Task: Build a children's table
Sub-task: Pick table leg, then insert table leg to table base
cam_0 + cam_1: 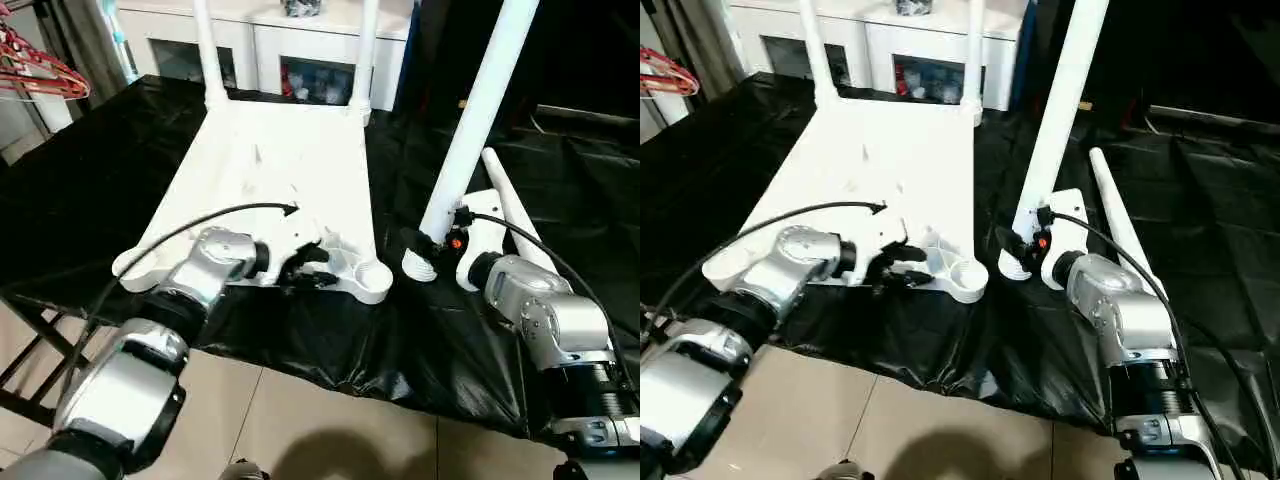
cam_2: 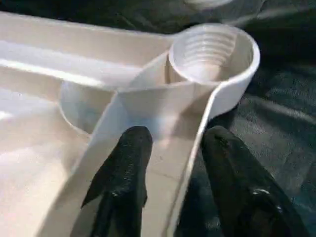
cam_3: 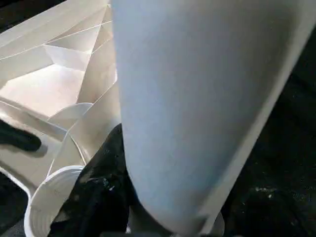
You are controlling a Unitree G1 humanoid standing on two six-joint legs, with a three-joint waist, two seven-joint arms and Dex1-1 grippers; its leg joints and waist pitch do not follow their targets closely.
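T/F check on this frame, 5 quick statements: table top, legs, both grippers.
1. The table top lies underside up on the black sheet. True.
2. All four legs are fitted. False: two legs stand in the far sockets; the near corner socket is empty.
3. The right gripper holds a leg. True.
4. The left gripper is at a far corner. False: its fingers straddle a rib by the near socket.
5. A spare leg lies on the sheet. True.
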